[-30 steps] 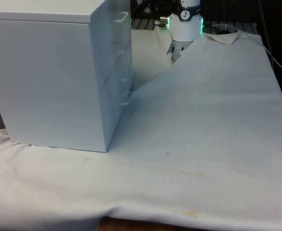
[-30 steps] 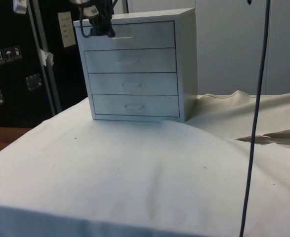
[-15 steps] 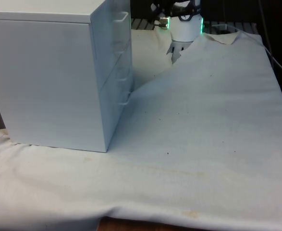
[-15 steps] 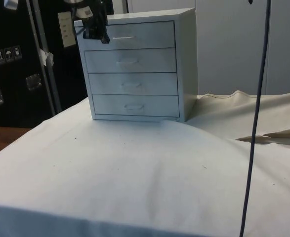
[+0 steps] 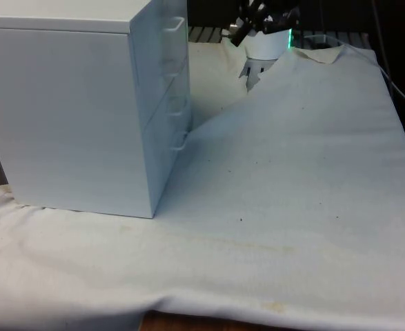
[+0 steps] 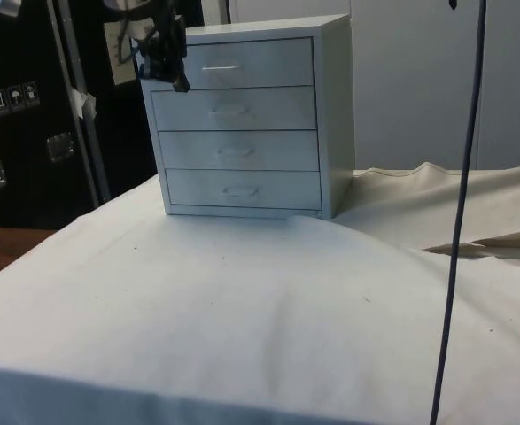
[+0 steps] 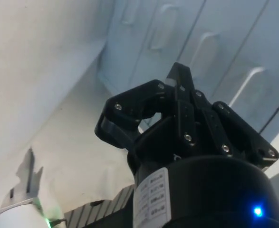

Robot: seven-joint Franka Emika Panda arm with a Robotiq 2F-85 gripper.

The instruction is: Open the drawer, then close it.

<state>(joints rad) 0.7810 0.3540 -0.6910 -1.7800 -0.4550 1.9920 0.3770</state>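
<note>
While the drawers of the chest sit flush, the gripper hovers beside its top corner, fingers together, holding nothing.

White cloth over table; dark cabinets and pale wall panels behind.

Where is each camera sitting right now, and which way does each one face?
Front view: across the table, seeing the chest of drawers side-on, gripper beyond.
Side view: at the table's side, facing the drawer fronts; gripper by the top drawer.
Wrist view: on the wrist, past the gripper toward the drawers.
All share the chest.
</note>
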